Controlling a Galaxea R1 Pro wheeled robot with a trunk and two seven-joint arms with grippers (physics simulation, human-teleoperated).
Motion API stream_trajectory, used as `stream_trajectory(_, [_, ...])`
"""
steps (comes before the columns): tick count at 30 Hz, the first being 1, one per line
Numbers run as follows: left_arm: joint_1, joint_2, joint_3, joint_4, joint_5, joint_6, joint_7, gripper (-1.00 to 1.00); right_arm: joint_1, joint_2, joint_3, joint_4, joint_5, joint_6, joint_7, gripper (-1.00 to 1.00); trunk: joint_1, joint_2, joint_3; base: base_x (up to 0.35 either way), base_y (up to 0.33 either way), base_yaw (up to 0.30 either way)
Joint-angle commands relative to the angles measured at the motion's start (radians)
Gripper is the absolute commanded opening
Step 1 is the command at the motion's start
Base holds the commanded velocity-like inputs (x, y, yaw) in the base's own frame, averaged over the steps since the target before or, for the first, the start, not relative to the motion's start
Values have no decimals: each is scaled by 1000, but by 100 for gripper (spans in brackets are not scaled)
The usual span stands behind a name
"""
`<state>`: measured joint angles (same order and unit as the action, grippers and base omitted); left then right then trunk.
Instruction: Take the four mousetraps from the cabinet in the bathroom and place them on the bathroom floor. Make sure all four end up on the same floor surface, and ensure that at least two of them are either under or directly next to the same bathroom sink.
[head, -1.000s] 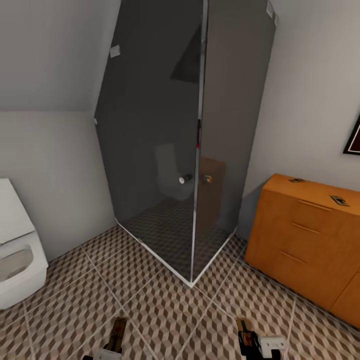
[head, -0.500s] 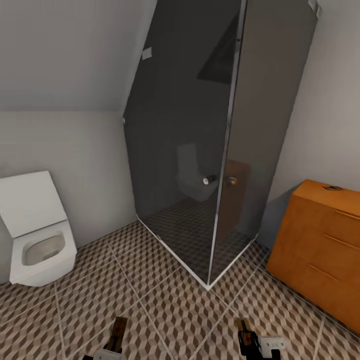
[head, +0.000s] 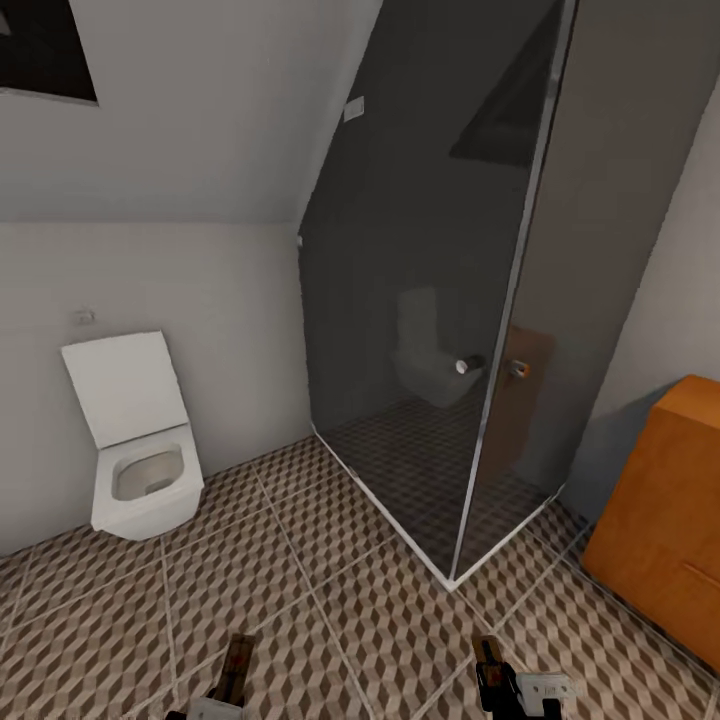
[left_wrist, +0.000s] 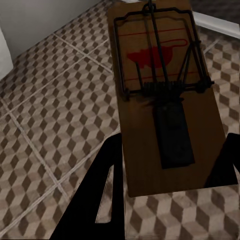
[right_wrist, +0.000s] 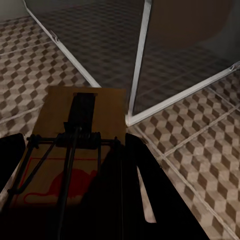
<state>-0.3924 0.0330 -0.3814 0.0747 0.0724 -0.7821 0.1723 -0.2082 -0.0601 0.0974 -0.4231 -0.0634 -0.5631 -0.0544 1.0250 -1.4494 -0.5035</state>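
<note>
Swung leftward over the last second, camera and base together: nothing in the room itself moved. At far left, a white wall-hung toilet (head: 135, 440) with raised lid, now wholly in sight where only its edge showed before. At centre, the dark smoked-glass corner shower cubicle (head: 470, 300), slid across toward the right. At right, the low orange-brown wooden cabinet (head: 665, 510) nearly gone past the frame edge, most of its top out of sight, so cannot tell whether any traps remain there.

Below, the left gripper (left_wrist: 165, 165), fingers clamped on the rear edges of a flat brown wooden mousetrap (left_wrist: 162, 90) with dark wire and a red mouse print, carried above the cube-patterned brown and beige floor tiles (head: 300, 610). Likewise the right gripper (right_wrist: 65, 165), fingers closed on a second such mousetrap (right_wrist: 75, 145), near the shower's white corner sill.

Probably turning away from the cabinet in search of a sink; none visible yet, both traps not yet set down.
</note>
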Motion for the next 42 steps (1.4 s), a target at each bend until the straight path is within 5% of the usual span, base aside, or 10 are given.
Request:
stream_trajectory(1, [-2,-1,-9,4,6,-5,3,-100,0,-1,8,0,-8,-3,-5,-100,0,-1,-1,0,0,286])
stream_trajectory(42, [-2,-1,-8,4,6,-5,3,-100,0,0,8,3,-7,-3,-5,-100,0,-1,-1,0,0,285])
